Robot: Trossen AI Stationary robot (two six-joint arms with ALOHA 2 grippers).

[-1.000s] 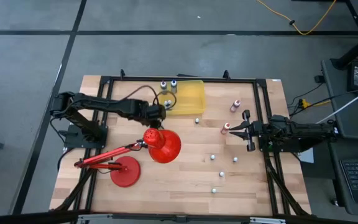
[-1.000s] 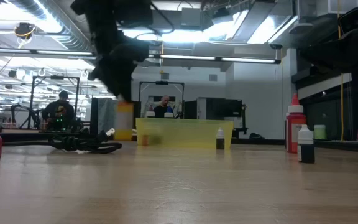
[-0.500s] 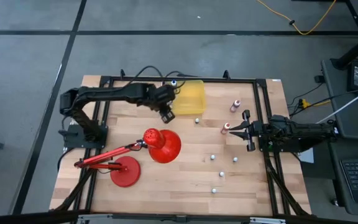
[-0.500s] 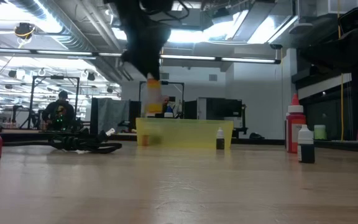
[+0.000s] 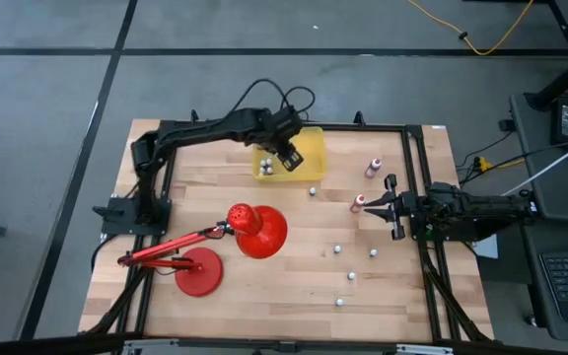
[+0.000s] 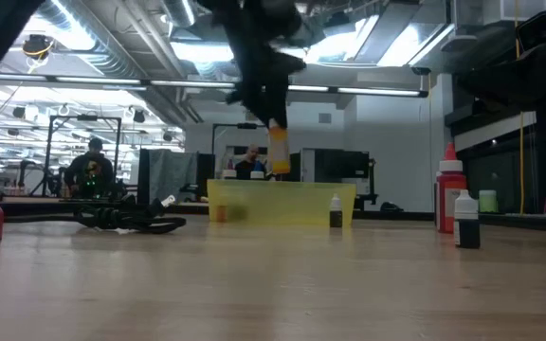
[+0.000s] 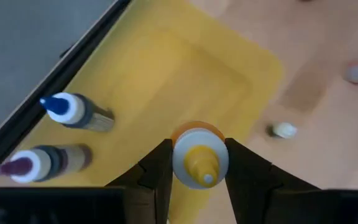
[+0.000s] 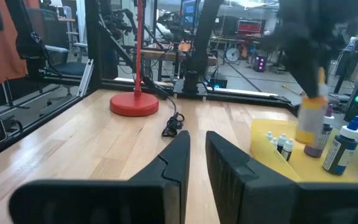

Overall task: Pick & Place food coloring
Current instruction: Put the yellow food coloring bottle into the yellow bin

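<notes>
My left gripper (image 7: 197, 171) pinches a small yellow bottle (image 7: 197, 155) with a rounded cap and pointed nozzle, held in the air above the translucent yellow bin (image 5: 302, 153); two dark-bodied bottles (image 7: 76, 112) stand on the bin's smooth floor; other tiny bottles (image 5: 372, 168) stand scattered over the pale wooden table (image 5: 294, 286); my right gripper (image 5: 366, 207) rests near the table's right side, fingers slightly open with nothing between them.

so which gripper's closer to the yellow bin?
Left. The left gripper hangs over the yellow bin holding a yellow bottle; the right gripper waits off toward the table's right side.
</notes>
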